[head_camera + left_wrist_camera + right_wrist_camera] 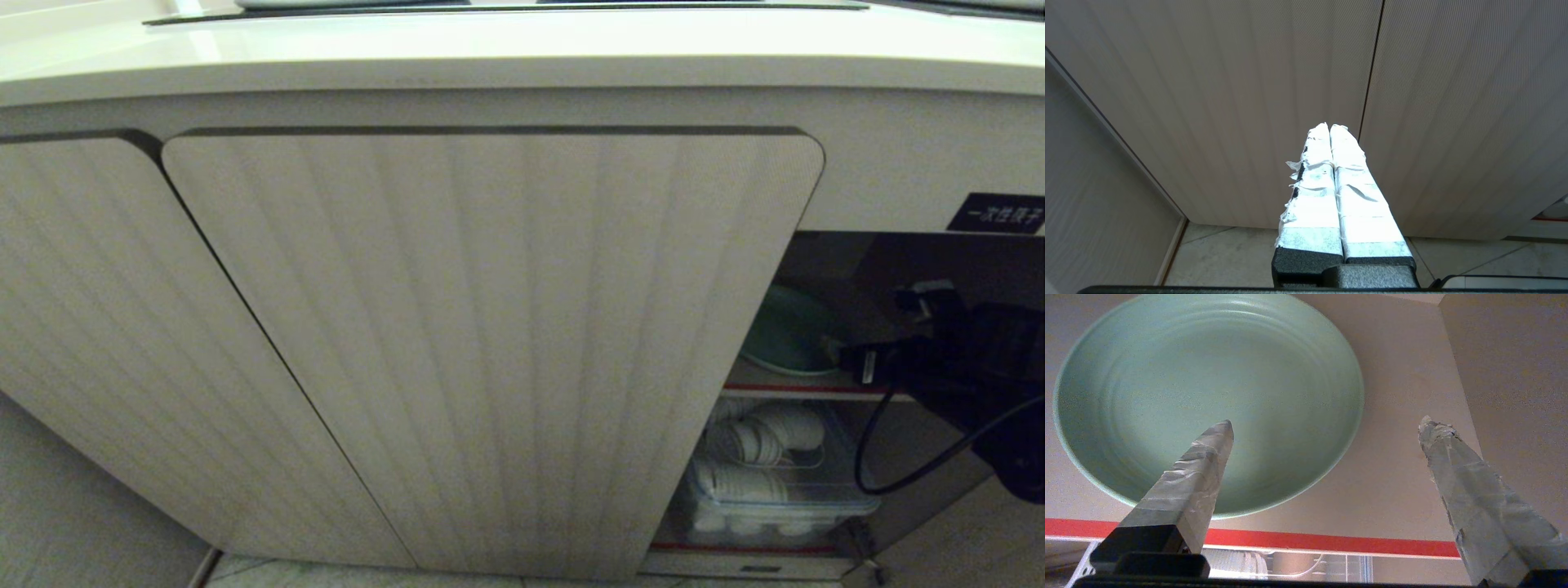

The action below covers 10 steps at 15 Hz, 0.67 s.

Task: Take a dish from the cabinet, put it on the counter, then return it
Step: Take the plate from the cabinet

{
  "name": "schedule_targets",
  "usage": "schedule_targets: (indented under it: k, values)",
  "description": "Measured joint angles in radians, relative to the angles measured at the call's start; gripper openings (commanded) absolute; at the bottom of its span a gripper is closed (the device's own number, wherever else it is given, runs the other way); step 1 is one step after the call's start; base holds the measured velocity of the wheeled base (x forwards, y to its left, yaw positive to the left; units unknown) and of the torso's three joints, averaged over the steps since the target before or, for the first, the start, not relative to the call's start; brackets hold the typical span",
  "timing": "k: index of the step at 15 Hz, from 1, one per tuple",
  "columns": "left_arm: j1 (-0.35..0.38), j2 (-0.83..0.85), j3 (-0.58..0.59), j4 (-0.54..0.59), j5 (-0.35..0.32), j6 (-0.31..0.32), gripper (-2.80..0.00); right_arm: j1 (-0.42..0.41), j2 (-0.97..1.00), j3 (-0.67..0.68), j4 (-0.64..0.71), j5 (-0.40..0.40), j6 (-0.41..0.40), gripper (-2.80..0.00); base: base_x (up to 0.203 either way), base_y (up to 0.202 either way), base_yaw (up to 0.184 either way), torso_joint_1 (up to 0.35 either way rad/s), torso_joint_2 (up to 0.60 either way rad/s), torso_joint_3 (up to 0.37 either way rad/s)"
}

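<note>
The mint-green dish point(1208, 375) lies flat on the red-edged upper shelf point(1331, 541) inside the cabinet point(490, 327), whose right-hand compartment stands open. In the head view the dish point(788, 331) shows half hidden behind the ribbed door. My right gripper point(1327, 422) is open wide just in front of the shelf. One taped finger point(1208, 457) hangs over the dish's near part and the other over bare shelf beside it, and they grip nothing. My right arm point(963, 359) reaches in from the right. My left gripper point(1329, 126) is shut and empty, facing the closed doors. The counter point(522, 49) runs above.
On the lower shelf stands a clear bin point(767, 482) of white bowls. A black label point(998, 214) sits above the opening. A black cable point(898, 482) loops below my right arm. The cabinet's side wall point(1515, 355) is close to the outer finger. Tiled floor point(1229, 253) lies below the doors.
</note>
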Motion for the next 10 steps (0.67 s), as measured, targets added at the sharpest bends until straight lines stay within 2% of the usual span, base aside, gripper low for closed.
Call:
schedule_targets:
  k: [10]
  values:
    - [0.000, 0.000, 0.000, 0.000, 0.000, 0.000, -2.80, 0.000, -0.006, -0.051, 0.100, 0.000, 0.002, 0.00, 0.000, 0.000, 0.000, 0.000, 0.00, 0.000]
